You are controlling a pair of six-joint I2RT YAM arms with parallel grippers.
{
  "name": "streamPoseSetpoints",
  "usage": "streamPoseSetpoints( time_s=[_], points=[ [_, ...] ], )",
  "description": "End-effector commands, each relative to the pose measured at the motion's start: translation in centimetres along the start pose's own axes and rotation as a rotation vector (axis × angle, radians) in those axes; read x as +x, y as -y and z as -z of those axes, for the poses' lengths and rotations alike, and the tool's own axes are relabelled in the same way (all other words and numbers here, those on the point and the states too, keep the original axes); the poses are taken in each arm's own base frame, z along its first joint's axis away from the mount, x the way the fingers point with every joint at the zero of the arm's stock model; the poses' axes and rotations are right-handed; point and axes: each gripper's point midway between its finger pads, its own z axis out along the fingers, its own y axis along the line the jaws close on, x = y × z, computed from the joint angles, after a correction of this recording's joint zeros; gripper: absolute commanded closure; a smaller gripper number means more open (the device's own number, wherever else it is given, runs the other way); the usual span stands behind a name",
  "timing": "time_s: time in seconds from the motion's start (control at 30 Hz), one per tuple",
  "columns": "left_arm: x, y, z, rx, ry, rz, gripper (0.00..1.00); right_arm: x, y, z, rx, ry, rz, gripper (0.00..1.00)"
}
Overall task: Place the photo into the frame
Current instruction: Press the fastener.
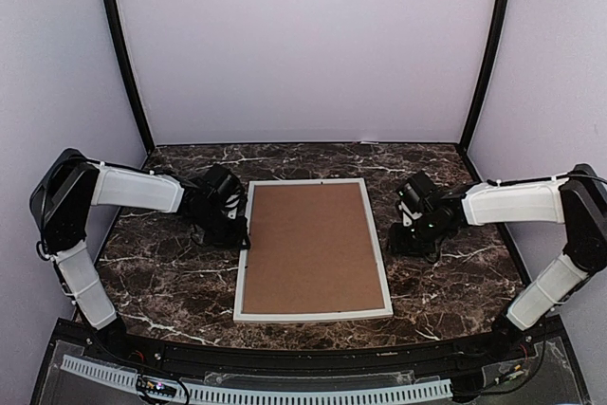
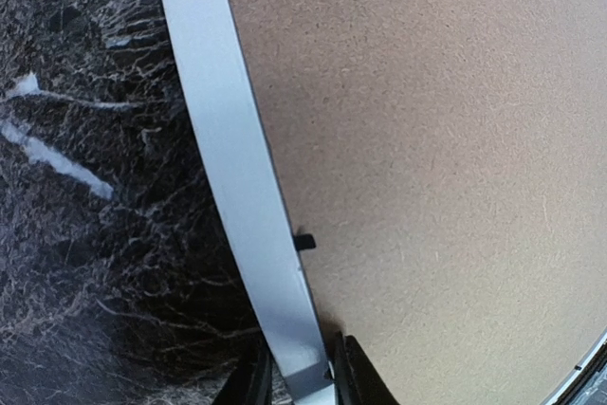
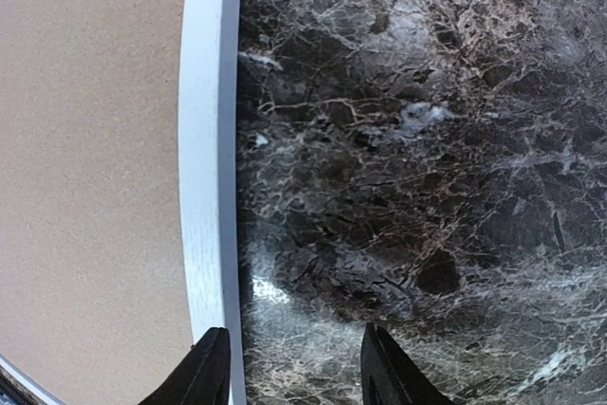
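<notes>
The frame lies flat in the middle of the table, its long sides running away from the arm bases, and a brown cardboard sheet fills all the space inside its 4 white rails. On the inner edge of the left rail 1 small black tab reaches onto the cardboard. The left gripper is low at this left rail, near its middle, with 1 dark finger on each side of the rail and only a narrow gap (if the fingers already press the rail, I cannot tell). The right gripper is just beside the right rail, over the dark marble surface. Its fingers stand clearly apart with nothing between them, and the inner one is at the outer edge of the rail. Both arms reach inward from the 2 sides of the table.
</notes>
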Motion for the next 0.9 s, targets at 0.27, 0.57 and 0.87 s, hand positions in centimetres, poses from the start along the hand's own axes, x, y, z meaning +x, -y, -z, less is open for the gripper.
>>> streamPoseSetpoints(
  time_s=[0.27,0.57,0.87],
  points=[
    [0.4,-0.4,-0.3,-0.048,-0.007,0.01,0.79,0.5,-1.1,-0.9,0.046,-0.03,0.065,0.54],
    [0.5,-0.4,-0.5,-0.049,-0.012,0.006,0.79,1.6,-1.7,-1.5,0.035,-0.054,0.071,0.56],
    [0.5,-0.3,-0.5,-0.049,-0.016,0.005,0.8,2.2,-2.6,-1.4,0.031,-0.063,0.084,0.59]
  ],
)
